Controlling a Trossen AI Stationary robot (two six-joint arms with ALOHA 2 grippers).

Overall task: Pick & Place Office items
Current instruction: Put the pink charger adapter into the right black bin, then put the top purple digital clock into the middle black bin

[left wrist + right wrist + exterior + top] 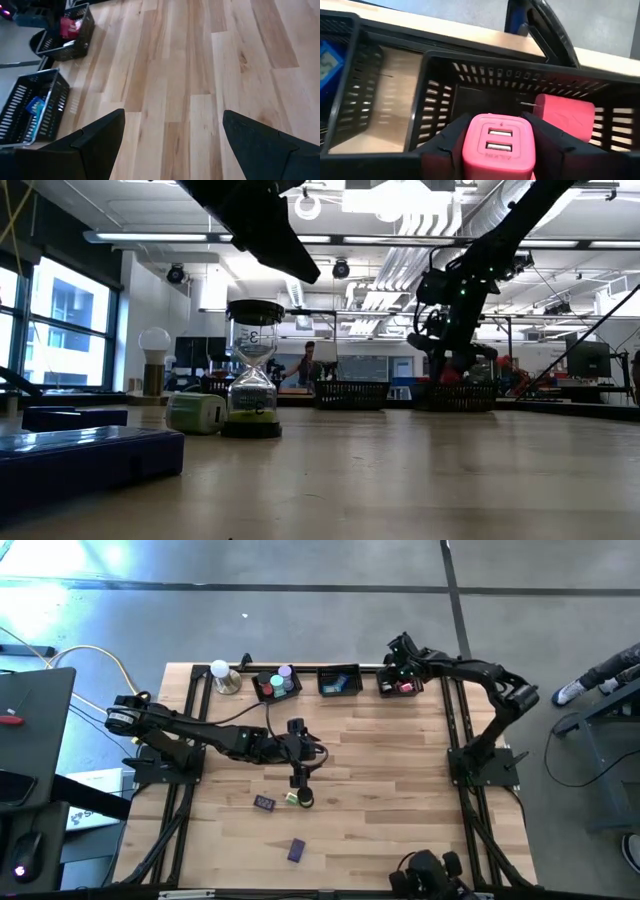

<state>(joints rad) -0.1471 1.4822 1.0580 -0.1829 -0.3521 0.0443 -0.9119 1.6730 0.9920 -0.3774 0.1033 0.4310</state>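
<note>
1. Pale wooden planks make up the table top (pixel 380 770), which is edged by a black metal frame and stands on a grey floor; the low view looks across it into a large room with ceiling lights and a person far behind.
2. Along the far edge stand three black slotted plastic baskets: the left basket (pixel 277 684) holds lilac, teal and red bits, the middle basket (pixel 339 681) holds a blue block (pixel 34 105), and the right basket (pixel 400 684) holds pink pieces.
3. The right gripper (pixel 498 150) hangs over the right basket, its fingers pinching a pink USB charger block (pixel 498 145) with two ports facing the camera.
4. A second pink block (pixel 565 114) lies inside that basket, beyond the held one.
5. The left gripper (pixel 172 135) hovers over the middle of the table, fingers spread wide with only bare wood between them.
6. Just under it stand a black-capped hourglass (pixel 253 367) and, touching or just beside it, a pale green charger block (pixel 196 412).
7. A dark purple block (pixel 264 803) lies near them, and another purple block (pixel 296 850) lies well apart, toward the near edge.
8. A white ball on a metal base (pixel 224 674) stands beside the left basket.
</note>
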